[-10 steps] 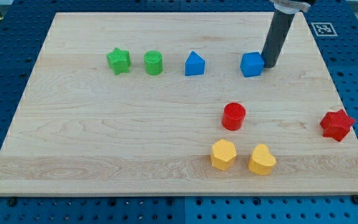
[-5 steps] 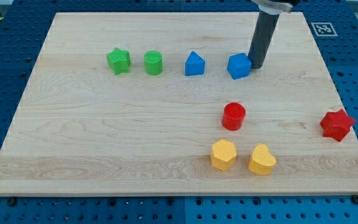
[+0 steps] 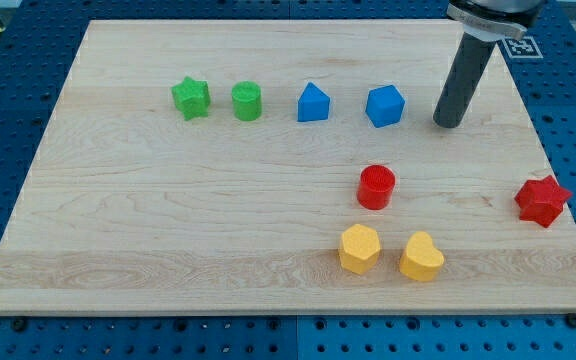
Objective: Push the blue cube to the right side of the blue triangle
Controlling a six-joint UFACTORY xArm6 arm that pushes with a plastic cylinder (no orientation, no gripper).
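Observation:
The blue cube [image 3: 385,105] sits on the wooden board [image 3: 168,220], a short gap to the right of the blue triangle [image 3: 313,103]. Both lie in a row with the green blocks near the view's top. My tip [image 3: 448,123] is on the board to the right of the blue cube, clearly apart from it, with a gap of about one block width.
A green star [image 3: 191,97] and a green cylinder [image 3: 247,101] stand left of the blue triangle. A red cylinder [image 3: 376,187], a yellow hexagon [image 3: 359,248] and a yellow heart [image 3: 421,257] lie lower down. A red star [image 3: 542,200] is near the right edge.
My tip pushed the blue cube leftward toward the blue triangle, then drew back to the right and slightly down, leaving the cube where it stopped.

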